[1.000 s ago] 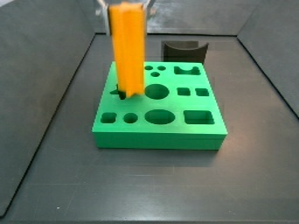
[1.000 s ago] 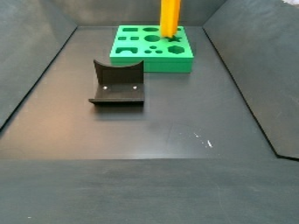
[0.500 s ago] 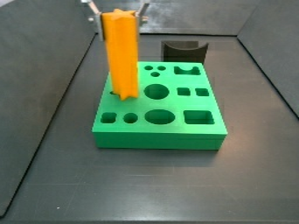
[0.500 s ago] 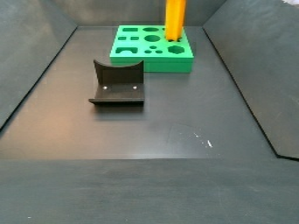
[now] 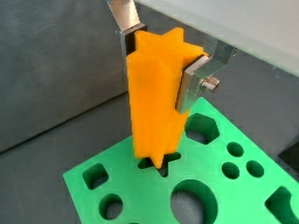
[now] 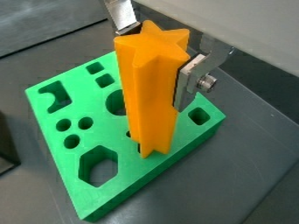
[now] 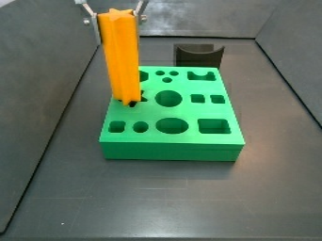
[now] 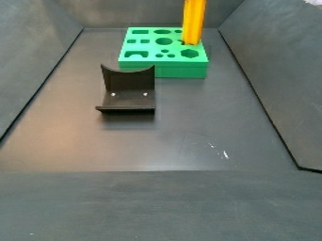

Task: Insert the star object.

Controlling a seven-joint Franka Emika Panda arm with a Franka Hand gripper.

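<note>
The star object (image 7: 120, 56) is a tall orange ridged prism, held upright by my gripper (image 7: 113, 9), which is shut on its upper end. Both wrist views show the silver fingers (image 5: 194, 80) (image 6: 191, 77) clamping its sides, with the gripper (image 5: 162, 54) (image 6: 158, 51) centred over it. Its lower end rests at the star-shaped hole (image 5: 156, 164) near one edge of the green block (image 7: 176, 127). I cannot tell how deep it sits. In a side view the star object (image 8: 194, 21) stands at the block's (image 8: 161, 58) far right, with the gripper out of frame.
The dark fixture with a curved notch stands on the floor apart from the block (image 8: 126, 89), and behind it in a side view (image 7: 198, 54). Grey walls enclose the floor. The block has several other shaped holes (image 7: 170, 123).
My gripper has carried the star object sideways over the block, leftward in one side view and rightward in the other. Its lower end stays at the block's top.
</note>
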